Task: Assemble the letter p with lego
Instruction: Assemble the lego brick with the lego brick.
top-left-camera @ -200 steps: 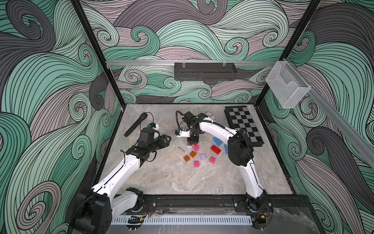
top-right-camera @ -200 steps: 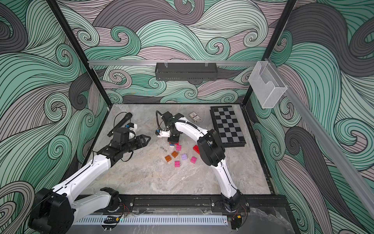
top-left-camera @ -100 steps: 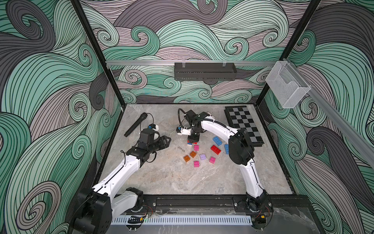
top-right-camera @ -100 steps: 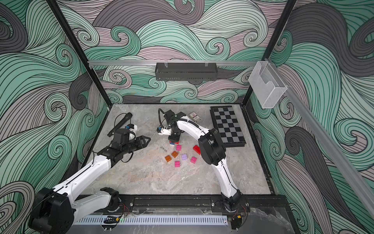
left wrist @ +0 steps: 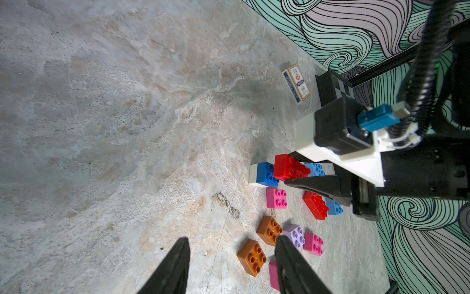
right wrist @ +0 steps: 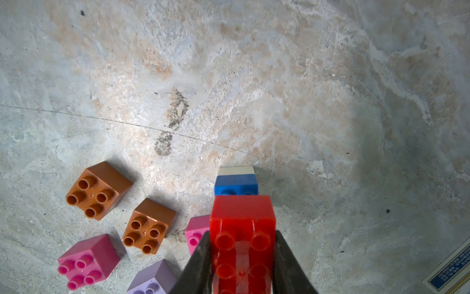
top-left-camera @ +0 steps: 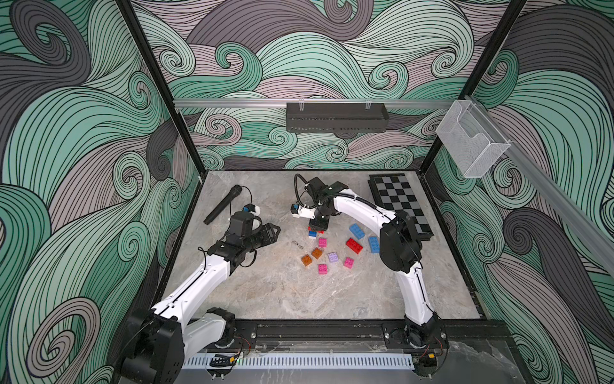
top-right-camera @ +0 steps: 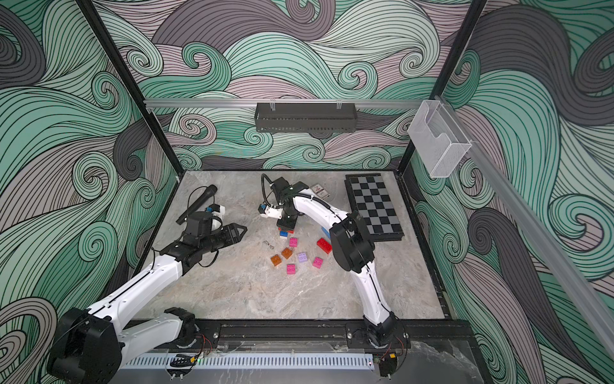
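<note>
Marble table point(right wrist: 254, 76), right pincer point(right wrist: 241, 238) clamping red brick point(right wrist: 243, 213)

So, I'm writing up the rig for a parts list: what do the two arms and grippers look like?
The left arm and right arm have white link shells with bulky black joint housings. The left gripper and right gripper are black, with tapering, pointed jaws. Each wrist carries a white camera mount with a blue connector and a black cable.

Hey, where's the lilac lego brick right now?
In a top view the lilac brick sits near the middle of the table, between an orange brick toward the left arm and a pink brick toward the right arm.
</note>
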### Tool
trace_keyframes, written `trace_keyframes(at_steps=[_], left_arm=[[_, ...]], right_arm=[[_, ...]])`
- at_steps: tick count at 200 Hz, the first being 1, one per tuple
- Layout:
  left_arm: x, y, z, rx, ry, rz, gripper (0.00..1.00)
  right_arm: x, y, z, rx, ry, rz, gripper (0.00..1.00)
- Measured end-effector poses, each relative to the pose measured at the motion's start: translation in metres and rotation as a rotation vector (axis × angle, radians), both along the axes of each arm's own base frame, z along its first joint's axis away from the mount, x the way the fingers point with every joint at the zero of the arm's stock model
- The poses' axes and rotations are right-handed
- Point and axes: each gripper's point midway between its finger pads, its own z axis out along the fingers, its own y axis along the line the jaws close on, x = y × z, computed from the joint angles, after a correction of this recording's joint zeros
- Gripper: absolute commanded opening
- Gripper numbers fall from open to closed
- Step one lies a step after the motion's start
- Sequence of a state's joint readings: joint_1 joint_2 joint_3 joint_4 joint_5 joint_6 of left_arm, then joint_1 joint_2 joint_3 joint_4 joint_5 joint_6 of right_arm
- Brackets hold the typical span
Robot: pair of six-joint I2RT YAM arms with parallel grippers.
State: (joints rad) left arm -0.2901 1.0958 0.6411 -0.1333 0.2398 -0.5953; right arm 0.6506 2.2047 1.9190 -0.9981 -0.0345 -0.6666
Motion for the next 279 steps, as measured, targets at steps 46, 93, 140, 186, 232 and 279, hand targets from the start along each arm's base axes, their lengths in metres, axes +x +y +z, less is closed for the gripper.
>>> trace_keyframes(at_steps=[46,93,140,186,232,279], left_arm=[[0.0,0.0,0.0,0.0,0.0,0.0,0.55],[0.0,0.0,0.0,0.0,0.0,0.0,0.55],[0.0,0.0,0.0,0.0,0.0,0.0,0.55],[0.0,0.0,0.0,0.0,-0.001,0.0,0.55],[0.0,0.001,0.0,0.0,-0.001,0.002,0.55],[0.0,0.001,0.0,0.0,0.0,0.002,0.55]], right_arm=[[-0.002,-0.003,-0.005,-0.014,0.008,0.0,0.21],[-0.004,-0.002,-0.005,-0.015,0.007,0.004,0.21],[-0.004,-0.002,-0.007,-0.024,0.006,0.007,0.21],[-0.003,-0.004,-0.013,-0.043,0.008,0.006,0.21],[-0.003,-0.003,-0.014,-0.046,0.004,0.009,0.21],[-0.003,-0.003,-0.014,-0.051,0.0,0.016,0.21]])
